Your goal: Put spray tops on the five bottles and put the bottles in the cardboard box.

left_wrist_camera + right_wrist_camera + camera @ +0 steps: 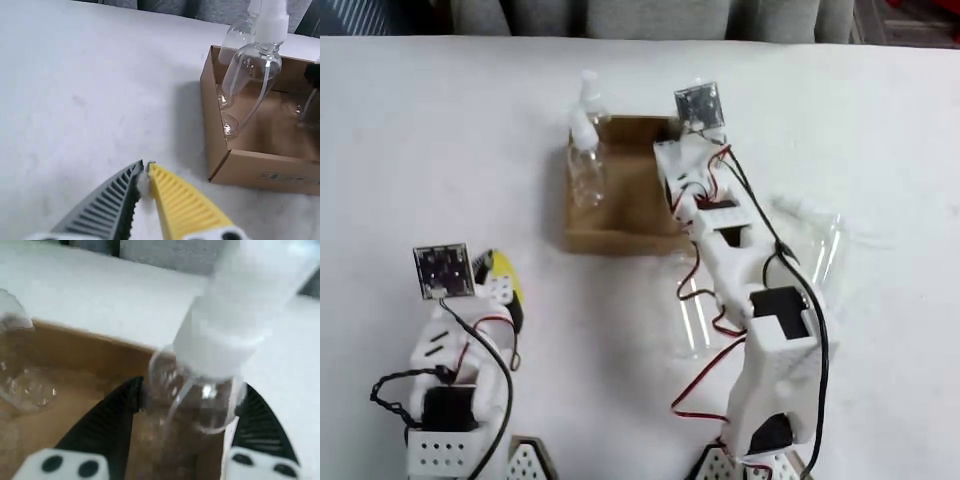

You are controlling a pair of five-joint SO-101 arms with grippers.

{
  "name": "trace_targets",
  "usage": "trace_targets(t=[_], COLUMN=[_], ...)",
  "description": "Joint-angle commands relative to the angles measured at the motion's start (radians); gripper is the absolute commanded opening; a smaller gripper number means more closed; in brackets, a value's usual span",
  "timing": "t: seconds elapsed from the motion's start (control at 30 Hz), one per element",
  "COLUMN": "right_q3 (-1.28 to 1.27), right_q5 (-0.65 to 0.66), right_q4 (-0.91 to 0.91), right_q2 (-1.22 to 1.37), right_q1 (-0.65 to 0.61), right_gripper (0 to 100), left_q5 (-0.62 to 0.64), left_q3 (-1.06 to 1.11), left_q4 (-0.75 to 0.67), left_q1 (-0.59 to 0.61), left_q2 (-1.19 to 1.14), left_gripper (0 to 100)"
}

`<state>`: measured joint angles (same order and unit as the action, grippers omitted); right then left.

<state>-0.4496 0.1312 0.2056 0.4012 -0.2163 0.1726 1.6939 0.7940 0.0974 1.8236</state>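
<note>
Your right tool (189, 392) clamps a spray bottle (200, 415) over the far right corner of the cardboard box (620, 238); your left tool (145, 169) is together.

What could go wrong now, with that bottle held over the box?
1. The right hand grips a topped bottle close to a wall of the cardboard box; released there, it might catch the rim and tip out.
2. Two bottles lean inside the box nearby; lowering another could knock them over.
3. A clear bottle lies on the table beside that arm; pulling back might roll it away.
</note>
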Motion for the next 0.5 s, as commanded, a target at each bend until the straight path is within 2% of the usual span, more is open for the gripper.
trace_targets(t=[0.0,0.47], right_q3=[0.006,0.012], right_q5=[0.009,0.003], right_q4=[0.001,0.007], right_q2=[-0.024,-0.025], right_q1=[0.008,0.008], right_gripper=[25.8,26.1], left_q5=[0.000,0.000], left_q3=[-0.002,-0.002], left_q4=[-0.037,-0.037], left_q1=[0.012,0.012], left_q2=[0.007,0.007], left_gripper=[2,2])
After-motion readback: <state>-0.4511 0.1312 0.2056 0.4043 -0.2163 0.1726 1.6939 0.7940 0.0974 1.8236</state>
